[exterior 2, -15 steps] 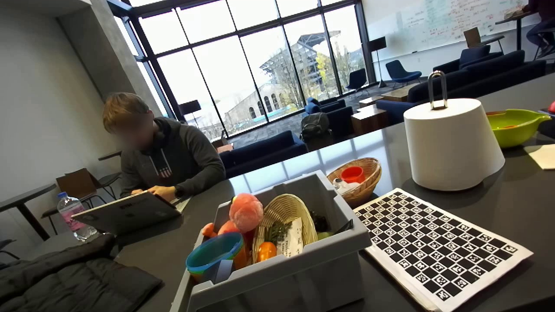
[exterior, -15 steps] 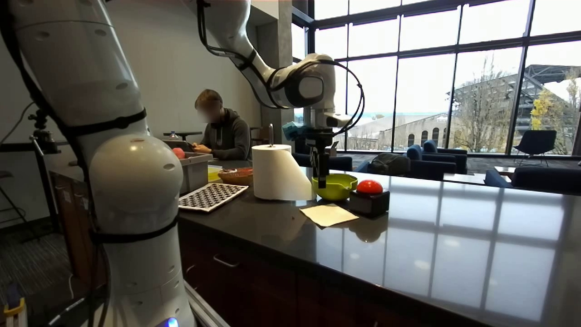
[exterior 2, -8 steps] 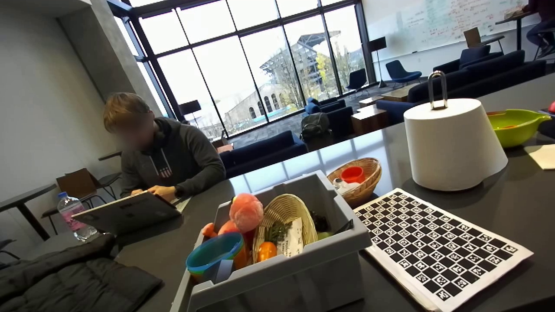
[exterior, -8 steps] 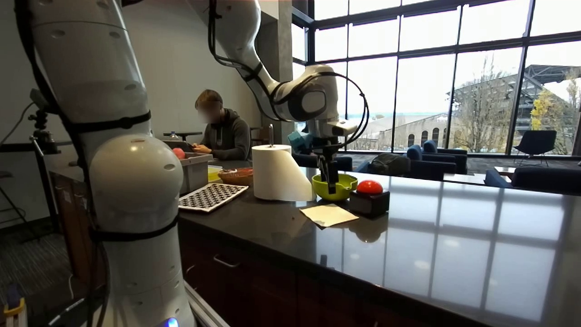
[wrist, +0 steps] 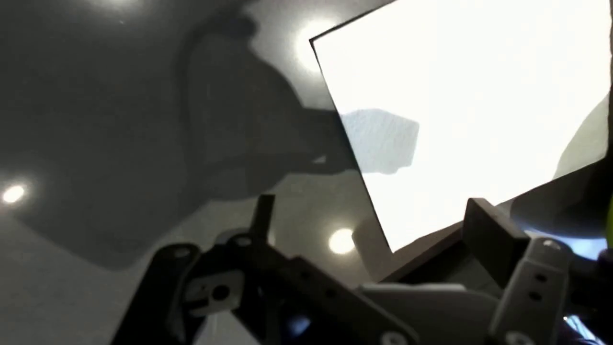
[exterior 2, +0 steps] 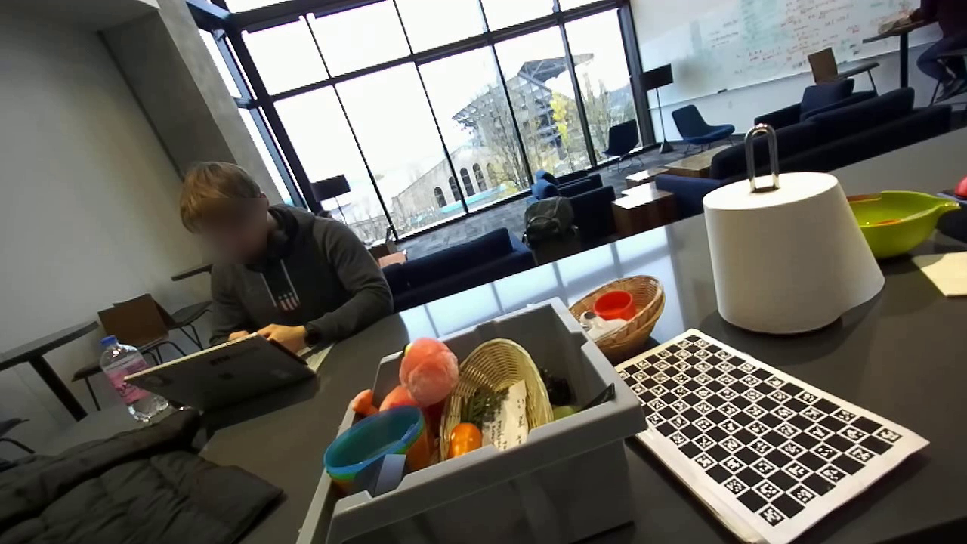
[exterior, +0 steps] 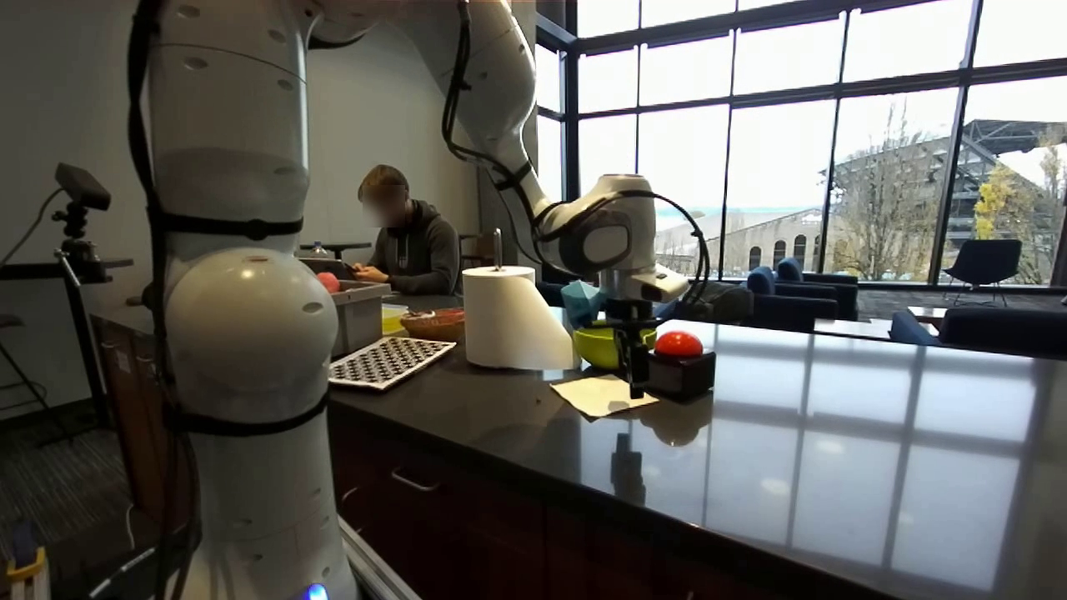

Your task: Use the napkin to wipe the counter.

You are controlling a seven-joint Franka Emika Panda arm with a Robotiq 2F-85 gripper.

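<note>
The napkin [exterior: 593, 398] is a pale yellow square lying flat on the dark glossy counter [exterior: 492, 421]. A part of the napkin [exterior 2: 948, 273] also shows at the right edge of an exterior view. My gripper [exterior: 637, 390] hangs fingers down above the counter, by the napkin's right side. In the wrist view the gripper [wrist: 376, 214] is open and its fingers stand wide apart. A corner of the napkin [wrist: 459, 91], washed out to white, lies between and beyond them. Nothing is held. The gripper is out of view in an exterior view [exterior 2: 906, 332], where the counter shows.
A black box [exterior: 683, 377] with a red button [exterior: 679, 342] stands close beside the gripper. A green bowl [exterior: 593, 346] is behind it. A white roll-like object [exterior: 500, 325] with a metal loop, a checkered board [exterior: 392, 361] and a grey bin [exterior 2: 559, 483] also stand there.
My gripper has moved down and to the right in the exterior view, from in front of the green bowl to over the napkin's right side. The napkin has not moved.
</note>
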